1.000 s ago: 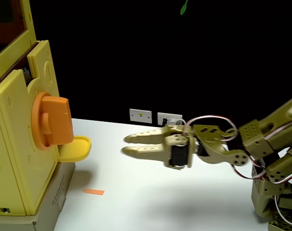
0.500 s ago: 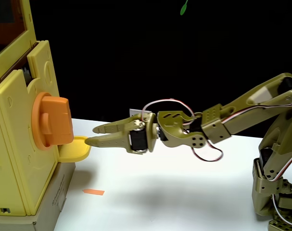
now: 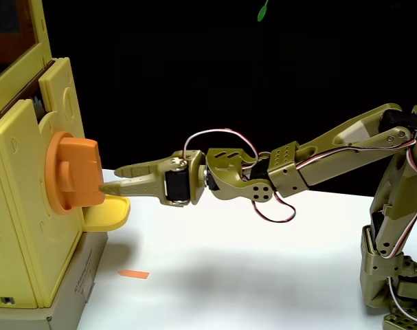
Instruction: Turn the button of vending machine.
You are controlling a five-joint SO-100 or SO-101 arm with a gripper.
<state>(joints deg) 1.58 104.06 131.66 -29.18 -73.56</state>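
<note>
The pale-yellow vending machine (image 3: 23, 206) stands at the left edge of the fixed view. Its orange button (image 3: 74, 174), a round disc with a blocky handle, sticks out of the front toward the right. My olive-green gripper (image 3: 110, 179) reaches in from the right, stretched out nearly level. Its two fingers are slightly parted, one above the other. The lower fingertip (image 3: 106, 188) sits right at the handle's lower right corner, just above the small yellow tray (image 3: 110, 214). The upper finger ends a little short of the handle. Nothing is between the fingers.
The machine rests on a beige box (image 3: 77, 289) on a white table (image 3: 263, 268). A small orange scrap (image 3: 134, 274) lies on the table below the arm. Two white wall sockets are mostly hidden behind the arm. The arm's base (image 3: 397, 275) is at the right edge.
The arm has stretched leftward across the table over the last second. The fingertips went from mid-table to the tray's edge and now reach the orange handle.
</note>
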